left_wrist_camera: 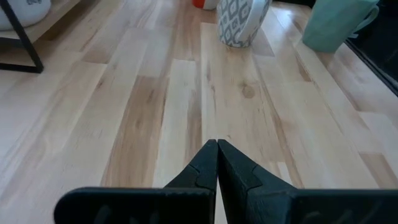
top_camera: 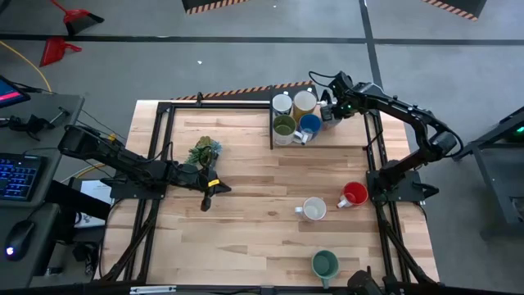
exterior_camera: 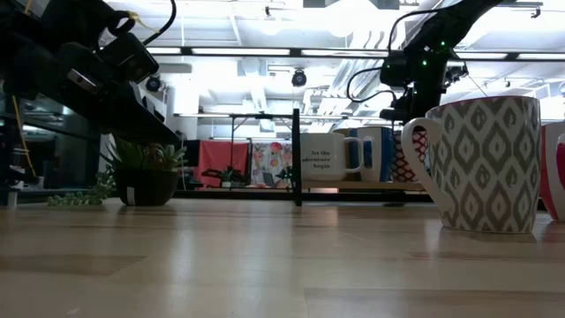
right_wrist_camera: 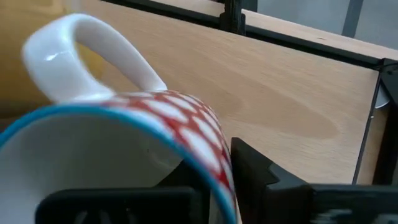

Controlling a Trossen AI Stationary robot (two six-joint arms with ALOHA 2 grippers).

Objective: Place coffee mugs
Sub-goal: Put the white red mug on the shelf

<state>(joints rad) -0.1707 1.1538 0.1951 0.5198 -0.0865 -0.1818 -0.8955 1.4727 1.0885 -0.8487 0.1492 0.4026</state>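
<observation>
Red-patterned mug (right_wrist_camera: 124, 162) is pinched by its rim in the right fingers (right_wrist_camera: 217, 180) over the rack (top_camera: 282, 143); letting go early could tip it; left fingers (left_wrist_camera: 217, 171) closed, idle.

We see our dark left arm stretched low across the table's left half, its left gripper (top_camera: 205, 202) pressed shut and empty. Our dark right arm reaches to the far edge, its right gripper (top_camera: 329, 111) fingers straddling a rim.
</observation>
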